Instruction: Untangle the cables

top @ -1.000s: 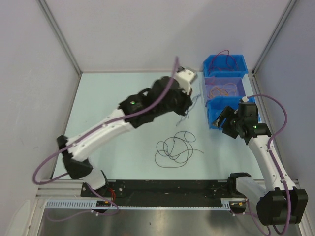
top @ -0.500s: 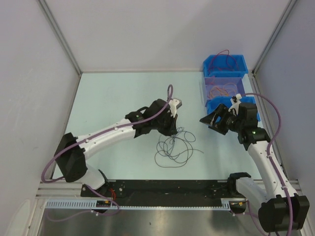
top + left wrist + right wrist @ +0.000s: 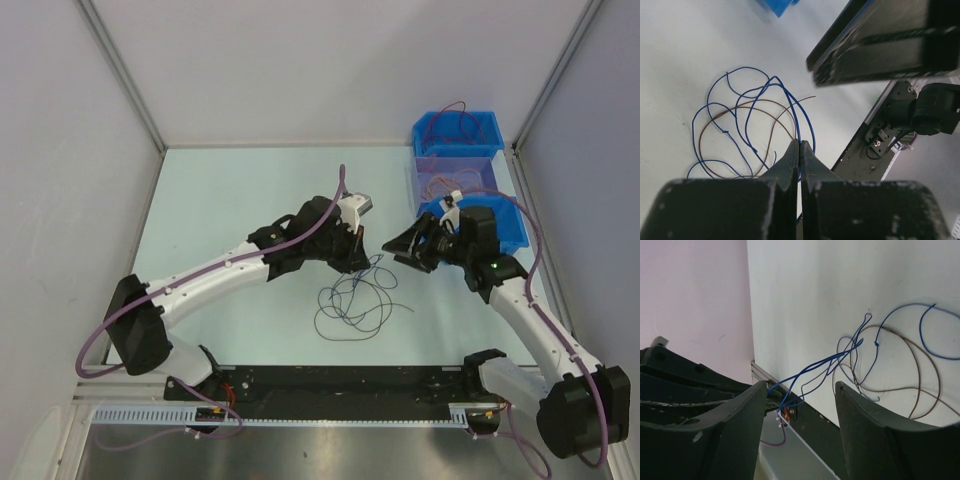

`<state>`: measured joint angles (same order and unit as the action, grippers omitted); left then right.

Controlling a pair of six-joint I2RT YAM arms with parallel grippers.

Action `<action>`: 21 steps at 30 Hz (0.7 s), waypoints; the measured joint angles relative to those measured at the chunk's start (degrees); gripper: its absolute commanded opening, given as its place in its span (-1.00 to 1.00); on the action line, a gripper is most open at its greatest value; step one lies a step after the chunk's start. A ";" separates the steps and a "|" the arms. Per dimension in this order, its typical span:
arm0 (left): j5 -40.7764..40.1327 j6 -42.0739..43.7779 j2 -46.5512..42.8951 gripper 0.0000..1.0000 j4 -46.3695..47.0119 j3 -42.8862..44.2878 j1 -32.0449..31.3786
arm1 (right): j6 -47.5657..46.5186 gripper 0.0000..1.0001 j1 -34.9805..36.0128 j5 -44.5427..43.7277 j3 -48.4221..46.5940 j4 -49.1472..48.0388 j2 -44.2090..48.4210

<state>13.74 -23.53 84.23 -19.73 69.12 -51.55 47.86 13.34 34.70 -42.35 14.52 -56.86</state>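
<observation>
A loose tangle of cables (image 3: 354,300), blue and dark brown, lies on the table in front of the arms. My left gripper (image 3: 362,257) is shut on a strand of the blue cable (image 3: 790,107) at the tangle's far edge; the brown cable (image 3: 735,107) lies looped under it. My right gripper (image 3: 398,243) is open and empty, hovering just right of the left gripper. In the right wrist view its gripper (image 3: 800,390) frames taut blue strands (image 3: 825,362) that run toward the left gripper.
Three blue bins stand at the back right: the far one (image 3: 489,130) holds a dark red cable (image 3: 455,115), the middle one (image 3: 487,178) an orange cable (image 3: 443,184), the near one (image 3: 512,232) is partly behind the right arm. A black rail (image 3: 330,380) lines the near edge.
My left gripper came down over the tangle with the blue strand. My right gripper moved left from the near bin toward the left gripper.
</observation>
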 measured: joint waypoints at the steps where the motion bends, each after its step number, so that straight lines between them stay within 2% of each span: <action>1: 0.13 -0.02 0.00 -0.99 0.11 0.00 0.00 | 0.20 0.14 0.98 -0.31 0.11 -0.04 -0.63; 2: 0.28 -0.02 0.00 -0.99 0.28 0.00 0.02 | 0.57 0.01 2.16 -0.87 0.24 -0.09 -1.18; 5: 0.55 -0.04 0.00 -0.99 0.70 0.00 0.09 | 1.40 -0.09 5.03 -2.05 0.48 -0.09 -1.90; 14: 1.14 -0.50 0.13 -0.99 1.29 0.00 0.44 | 2.75 -0.11 8.61 -4.17 0.68 -2.23 -3.63; 21: 1.55 -0.57 0.15 -1.00 1.64 0.00 0.61 | 3.13 -0.26 10.36 -5.57 0.90 -2.89 -5.73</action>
<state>15.29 -24.10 84.38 -18.09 69.12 -50.94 50.98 23.70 29.12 -41.45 11.64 -62.59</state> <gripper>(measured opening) 0.007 0.400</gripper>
